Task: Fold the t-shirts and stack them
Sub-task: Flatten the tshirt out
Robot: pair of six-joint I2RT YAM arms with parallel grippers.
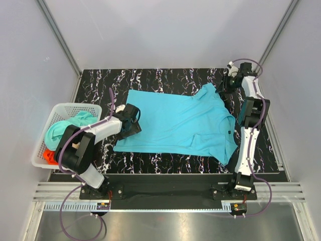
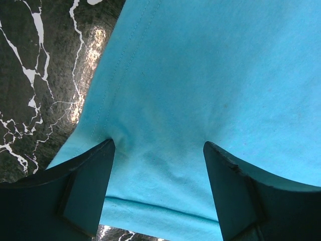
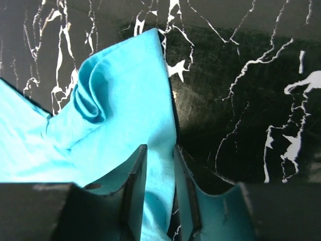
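A bright cyan t-shirt (image 1: 175, 123) lies spread across the black marble table (image 1: 165, 78), with its right part rumpled. My left gripper (image 1: 134, 119) is at the shirt's left edge. In the left wrist view it (image 2: 159, 145) is open, with both fingertips resting on the cyan cloth (image 2: 200, 75) near a hem. My right gripper (image 1: 224, 85) is at the shirt's far right corner. In the right wrist view it (image 3: 160, 150) is nearly closed with a raised edge of the cyan cloth (image 3: 120, 100) between its jaws.
A white lattice basket (image 1: 60, 108) stands off the table's left edge. It holds a mint-teal shirt (image 1: 65, 128), an orange-red one (image 1: 49, 156) and a bit of tan cloth (image 1: 75, 145). Grey walls enclose the table on three sides.
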